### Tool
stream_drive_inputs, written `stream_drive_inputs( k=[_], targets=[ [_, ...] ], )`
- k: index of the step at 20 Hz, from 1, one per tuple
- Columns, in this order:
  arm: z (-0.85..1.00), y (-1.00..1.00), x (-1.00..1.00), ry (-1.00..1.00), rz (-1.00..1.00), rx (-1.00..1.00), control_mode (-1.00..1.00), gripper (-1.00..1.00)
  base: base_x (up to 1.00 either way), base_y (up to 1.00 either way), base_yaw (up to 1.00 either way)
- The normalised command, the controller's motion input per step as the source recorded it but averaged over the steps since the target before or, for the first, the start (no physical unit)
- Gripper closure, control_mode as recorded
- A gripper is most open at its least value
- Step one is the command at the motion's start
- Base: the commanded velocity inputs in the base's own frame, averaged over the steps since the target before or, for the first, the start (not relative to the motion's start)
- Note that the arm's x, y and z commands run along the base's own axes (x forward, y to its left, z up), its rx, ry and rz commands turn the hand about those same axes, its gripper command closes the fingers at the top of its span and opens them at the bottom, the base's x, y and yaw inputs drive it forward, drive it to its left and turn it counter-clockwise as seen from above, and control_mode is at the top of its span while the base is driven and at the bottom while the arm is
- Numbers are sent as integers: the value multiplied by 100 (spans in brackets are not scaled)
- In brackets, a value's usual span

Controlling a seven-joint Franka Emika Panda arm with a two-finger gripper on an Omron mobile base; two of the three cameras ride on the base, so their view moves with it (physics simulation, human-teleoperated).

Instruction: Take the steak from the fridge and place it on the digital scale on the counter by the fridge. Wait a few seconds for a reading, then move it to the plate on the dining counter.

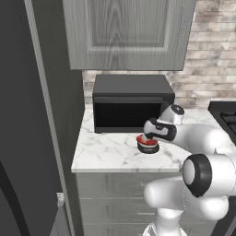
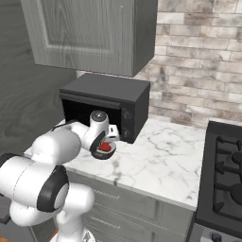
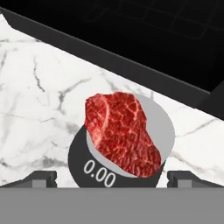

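Observation:
The red steak [image 3: 122, 133] lies flat on the digital scale [image 3: 89, 168], a dark round puck with a pale face that reads 0.00. The scale [image 1: 150, 148] stands on the short marble counter [image 1: 110, 154], just in front of the microwave. My gripper [image 3: 112, 178] hovers right over it, open, with one fingertip on each side of the scale and nothing held. From the right base view the steak [image 2: 105, 147] peeks out under the gripper [image 2: 108, 142]. The fridge [image 1: 27, 120] is the tall grey body at the left. The plate and the dining counter are out of view.
A black microwave [image 1: 131, 108] sits at the back of the counter, close behind the scale. A grey wall cabinet [image 1: 129, 32] hangs above it. A black stove [image 2: 222, 175] borders the counter on the right. Open marble [image 2: 165, 160] lies between scale and stove.

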Motion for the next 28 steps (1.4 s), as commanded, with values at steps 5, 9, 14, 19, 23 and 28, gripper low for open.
stream_drive_inputs(
  k=[5, 9, 14, 19, 23, 28],
  targets=[
    [-9, 0, 6, 3, 4, 0, -100, -100, 0, 0, 0],
    [-8, 0, 0, 0, 3, 0, -100, -100, 0, 0, 0],
    [-6, 0, 0, 0, 2, 0, -100, -100, 0, 0, 0],
    [-9, 0, 4, 0, 1, 0, -100, -100, 0, 0, 0],
    [-10, 0, 11, 0, 1, 0, -100, -100, 0, 0, 0],
    [-16, 0, 6, 0, 0, 0, -100, -100, 0, 0, 0]
  ],
)
